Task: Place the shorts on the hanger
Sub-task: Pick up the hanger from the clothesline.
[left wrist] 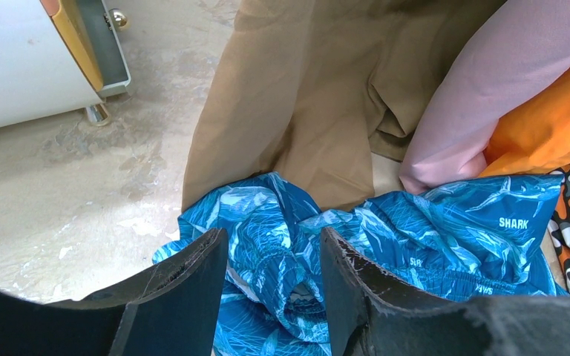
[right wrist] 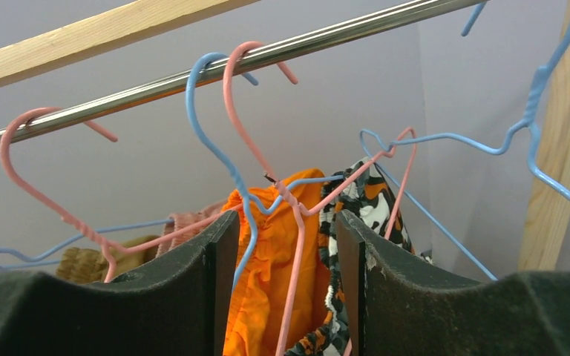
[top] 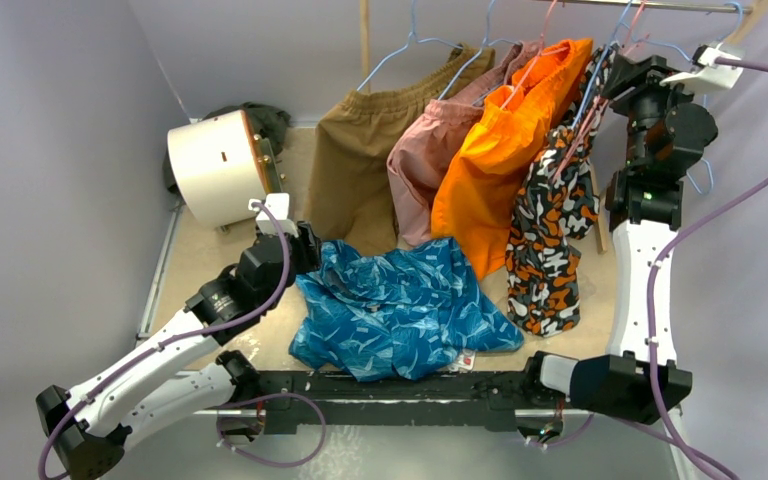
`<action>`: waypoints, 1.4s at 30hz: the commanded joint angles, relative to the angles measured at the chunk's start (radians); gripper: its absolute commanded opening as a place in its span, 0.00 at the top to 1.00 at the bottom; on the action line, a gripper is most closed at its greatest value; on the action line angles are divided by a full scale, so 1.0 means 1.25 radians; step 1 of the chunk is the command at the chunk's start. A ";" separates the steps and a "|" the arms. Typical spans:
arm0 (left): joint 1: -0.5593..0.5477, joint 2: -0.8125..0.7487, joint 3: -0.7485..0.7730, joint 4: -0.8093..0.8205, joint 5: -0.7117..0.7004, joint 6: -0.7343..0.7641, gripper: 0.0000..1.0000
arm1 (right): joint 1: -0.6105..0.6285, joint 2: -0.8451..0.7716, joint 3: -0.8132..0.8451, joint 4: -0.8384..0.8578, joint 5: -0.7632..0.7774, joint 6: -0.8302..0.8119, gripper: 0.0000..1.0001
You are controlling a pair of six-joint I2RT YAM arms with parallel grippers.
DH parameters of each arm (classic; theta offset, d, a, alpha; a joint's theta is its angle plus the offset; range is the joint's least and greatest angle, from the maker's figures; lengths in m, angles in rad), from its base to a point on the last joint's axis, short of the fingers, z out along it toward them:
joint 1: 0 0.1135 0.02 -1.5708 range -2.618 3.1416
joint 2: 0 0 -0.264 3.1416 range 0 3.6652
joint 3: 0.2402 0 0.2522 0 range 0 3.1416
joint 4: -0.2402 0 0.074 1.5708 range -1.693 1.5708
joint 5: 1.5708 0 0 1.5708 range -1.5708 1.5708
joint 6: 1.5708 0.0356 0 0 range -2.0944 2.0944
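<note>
Fabric of the shorts (top: 400, 305) is seen crumpled on the table (top: 210, 265) just beyond the arm bases, not yet lifted. At their left edge the left gripper (left wrist: 271, 239) is held low, its jaws parted, with a bunched fold of the blue-and-teal cloth showing in the gap. No pinch is seen, and whether the fingers touch the cloth cannot be told.

Beyond, brown shorts (top: 360, 160), pink shorts (top: 425, 165), orange shorts (top: 500, 160) and an orange, black and white patterned garment (top: 550, 240) are hung in a row.

Farthest back and high up, the right gripper (right wrist: 286, 219) is held at the metal rail (right wrist: 326, 33), jaws apart. The neck of the hanger (right wrist: 230, 100) and a strand of a light blue hanger (right wrist: 206, 137) are framed between them but not clamped. The hanger is hooked on the rail, well apart from the shorts.

The step in hand is judged to be the fetching of the hanger, with the shorts readied for pick-up. Next, the jaws would need to be closed on the pink wire alone, the blue one left out, and the hook lifted clear of the rail.
</note>
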 commanded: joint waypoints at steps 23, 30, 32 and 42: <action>0.015 0.003 0.031 0.040 0.023 -0.020 0.52 | -0.005 0.057 0.065 0.009 0.094 0.000 0.62; 0.016 0.006 0.031 0.039 0.024 -0.020 0.52 | -0.005 0.086 0.083 0.013 0.078 0.005 0.63; 0.017 0.006 0.031 0.038 0.023 -0.020 0.52 | -0.004 0.099 0.095 0.006 0.076 0.004 0.61; 0.020 0.008 0.033 0.041 0.027 -0.021 0.52 | -0.005 0.035 0.011 0.055 0.117 0.030 0.50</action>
